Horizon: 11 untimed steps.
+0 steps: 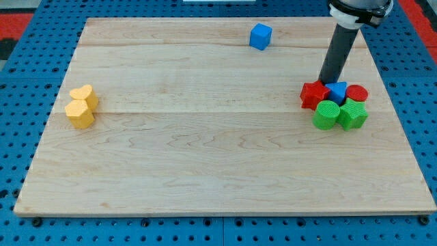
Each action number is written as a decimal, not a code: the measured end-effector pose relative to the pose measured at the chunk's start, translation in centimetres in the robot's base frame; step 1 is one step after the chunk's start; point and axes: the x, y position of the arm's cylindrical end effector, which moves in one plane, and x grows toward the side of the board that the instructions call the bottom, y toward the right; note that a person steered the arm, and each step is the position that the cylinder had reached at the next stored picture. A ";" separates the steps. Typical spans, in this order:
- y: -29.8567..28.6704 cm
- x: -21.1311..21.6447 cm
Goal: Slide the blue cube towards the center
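Blue cube top centre of wooden counter; my tip, a bare rod end effector, well right, gripping nothing

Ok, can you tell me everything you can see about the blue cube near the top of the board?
The blue cube is a small, solid-looking block, bright blue, maybe plastic. It sits flat on the wooden board near the view's top edge, a little right of the middle, turned slightly so a corner faces us. Nothing touches it. My tip is far off at the view's right, beside the cluster of red, blue and green blocks.
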 end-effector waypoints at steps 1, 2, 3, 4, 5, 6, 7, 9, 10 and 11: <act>0.1 0.0; -0.4 -2.8; -4.4 -4.1; -11.4 -4.1; -18.0 -7.5; -19.1 -13.9; -15.6 -17.6; -7.9 -9.4; -9.5 -6.2; -9.6 -8.3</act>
